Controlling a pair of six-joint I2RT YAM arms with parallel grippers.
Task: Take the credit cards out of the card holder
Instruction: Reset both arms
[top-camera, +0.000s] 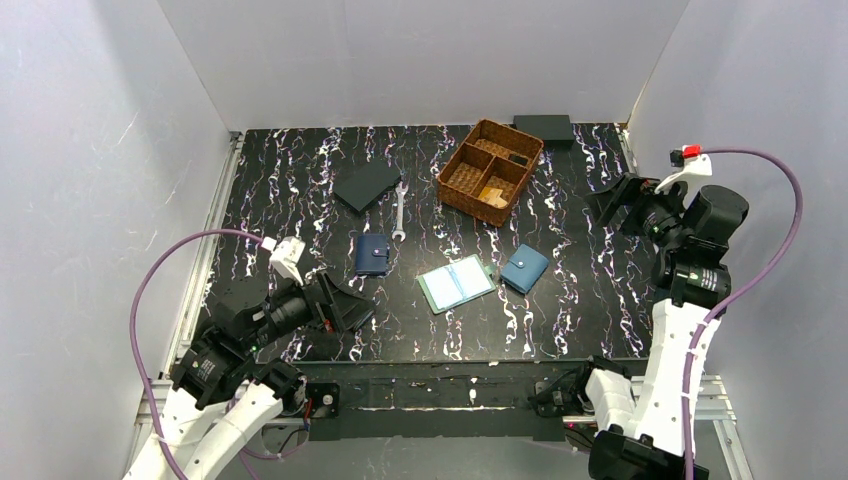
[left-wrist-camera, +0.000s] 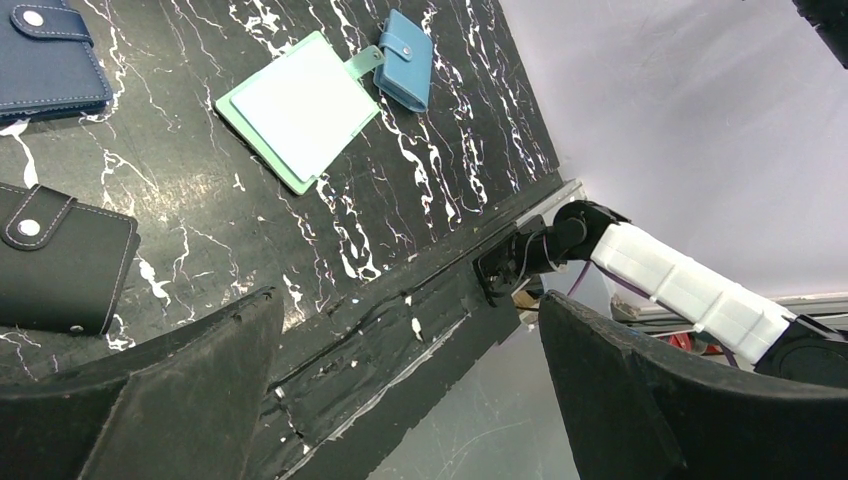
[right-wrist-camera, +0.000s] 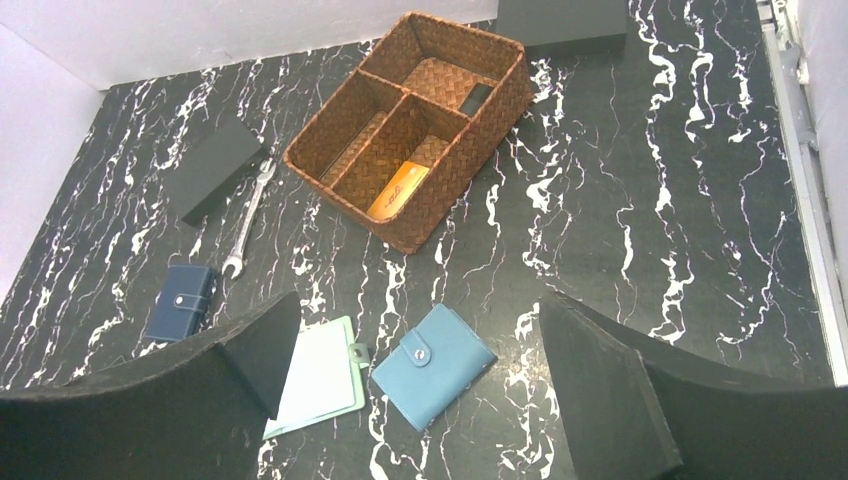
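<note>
The mint-green card holder (top-camera: 456, 284) lies open on the table's middle, pale interior up, snap tab toward the blue wallet; no card shows in it. It also shows in the left wrist view (left-wrist-camera: 300, 108) and the right wrist view (right-wrist-camera: 325, 375). A tan-golden card (right-wrist-camera: 398, 190) lies in the wicker basket's near compartment, and a dark card (right-wrist-camera: 478, 98) in its far one. My left gripper (top-camera: 355, 312) is open and empty, raised at the near left (left-wrist-camera: 408, 300). My right gripper (top-camera: 610, 200) is open and empty, raised at the right (right-wrist-camera: 418, 300).
The wicker basket (top-camera: 466, 203) stands at the back. A blue wallet (top-camera: 525, 268) lies right of the holder, a navy wallet (top-camera: 372, 254) left of it. A black wallet (left-wrist-camera: 60, 260) lies near my left gripper. A wrench (top-camera: 398, 213) and two black boxes (top-camera: 367, 186) (top-camera: 543, 126) lie farther back.
</note>
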